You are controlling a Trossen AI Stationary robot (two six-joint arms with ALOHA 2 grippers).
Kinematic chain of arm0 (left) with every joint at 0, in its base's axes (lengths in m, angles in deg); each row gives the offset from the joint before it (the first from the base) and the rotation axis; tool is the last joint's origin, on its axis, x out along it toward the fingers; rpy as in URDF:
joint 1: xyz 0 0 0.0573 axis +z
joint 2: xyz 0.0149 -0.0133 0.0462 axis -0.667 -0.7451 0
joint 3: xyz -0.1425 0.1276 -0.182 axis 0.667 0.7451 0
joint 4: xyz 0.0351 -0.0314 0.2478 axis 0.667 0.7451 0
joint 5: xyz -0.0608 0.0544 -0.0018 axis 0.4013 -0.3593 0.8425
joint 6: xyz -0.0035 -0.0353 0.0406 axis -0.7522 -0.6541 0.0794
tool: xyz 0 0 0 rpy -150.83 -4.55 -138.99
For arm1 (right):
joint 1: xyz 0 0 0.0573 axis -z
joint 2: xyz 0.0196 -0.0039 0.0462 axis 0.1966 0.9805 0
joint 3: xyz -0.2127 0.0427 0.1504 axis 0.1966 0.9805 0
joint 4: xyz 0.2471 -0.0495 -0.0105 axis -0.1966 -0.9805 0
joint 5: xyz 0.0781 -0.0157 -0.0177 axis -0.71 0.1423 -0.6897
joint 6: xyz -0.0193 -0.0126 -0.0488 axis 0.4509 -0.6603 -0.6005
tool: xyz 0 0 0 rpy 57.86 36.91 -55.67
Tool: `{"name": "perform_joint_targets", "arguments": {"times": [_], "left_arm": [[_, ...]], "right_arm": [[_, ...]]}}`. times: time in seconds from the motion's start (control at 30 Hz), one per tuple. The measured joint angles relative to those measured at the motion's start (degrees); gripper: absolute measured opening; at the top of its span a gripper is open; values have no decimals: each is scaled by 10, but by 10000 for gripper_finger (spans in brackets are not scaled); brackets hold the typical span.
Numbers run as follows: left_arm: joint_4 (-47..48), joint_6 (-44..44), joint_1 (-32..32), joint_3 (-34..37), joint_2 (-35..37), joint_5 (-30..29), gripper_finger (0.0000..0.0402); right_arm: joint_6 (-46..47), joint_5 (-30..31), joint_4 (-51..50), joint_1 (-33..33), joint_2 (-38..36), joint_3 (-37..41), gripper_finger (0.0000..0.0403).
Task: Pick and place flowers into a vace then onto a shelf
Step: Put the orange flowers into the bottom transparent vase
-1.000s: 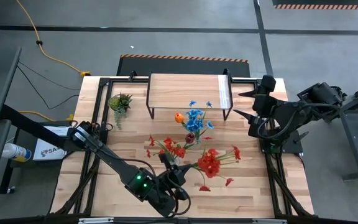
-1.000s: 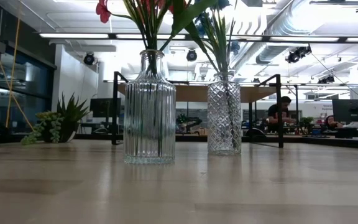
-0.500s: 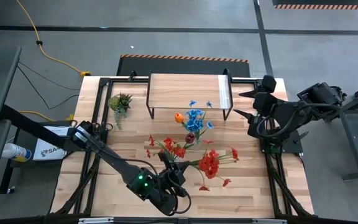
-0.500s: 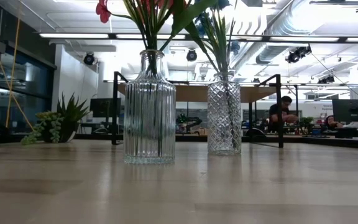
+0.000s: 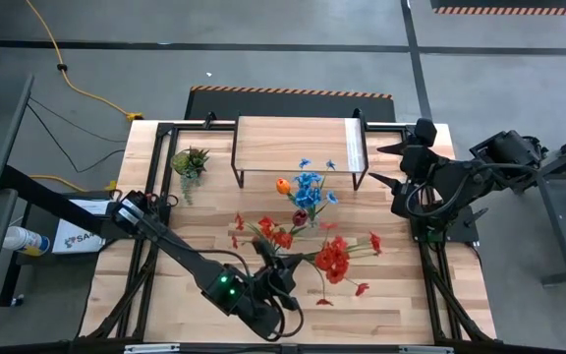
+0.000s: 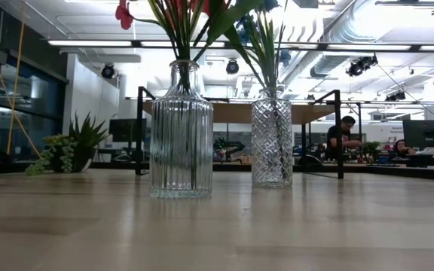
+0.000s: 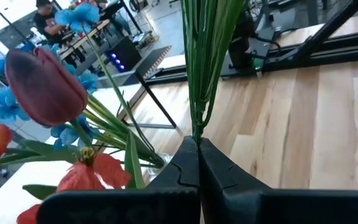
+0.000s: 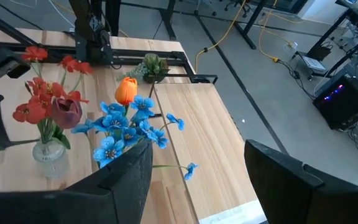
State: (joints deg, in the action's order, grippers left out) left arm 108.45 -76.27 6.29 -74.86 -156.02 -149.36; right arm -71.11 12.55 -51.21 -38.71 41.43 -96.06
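Note:
My left gripper is near the table's near edge, shut on a red-bloomed bunch whose blooms spread toward the right. Beside it a ribbed glass vase stands on the table with red flowers and the maroon tulip in it. A diamond-cut vase behind it holds the blue bunch and the orange tulip. The shelf stands at the far edge. My right gripper is open beside the shelf's right end. My left gripper pinches the red bunch's green stems between its two shut fingers, at their lower end. The stems run on from the fingertips as one tight bundle. The bunch is lifted clear of the table.
A small green leafy tuft sits at the shelf's left. Black frame rails run along both sides of the table. Bare wood lies to the right of the held bunch. People sit in the room beyond.
My left gripper has edged slightly toward the table's right, carrying the red bunch with it; its blooms have shifted a little. The vases and my right arm have kept still.

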Motion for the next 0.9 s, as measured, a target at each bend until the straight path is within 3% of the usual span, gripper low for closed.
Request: {"name": "perform_joint_targets", "arguments": {"times": [0.3, 0.9], "left_arm": [[-36, -4, 4, 41, 0, -8, 25], [-25, -60, 3, 42, 1, -33, 25]], "right_arm": [[0, -7, 8, 0, 0, 0, 245], [-4, -9, 23, 0, 0, 0, 245]]}}
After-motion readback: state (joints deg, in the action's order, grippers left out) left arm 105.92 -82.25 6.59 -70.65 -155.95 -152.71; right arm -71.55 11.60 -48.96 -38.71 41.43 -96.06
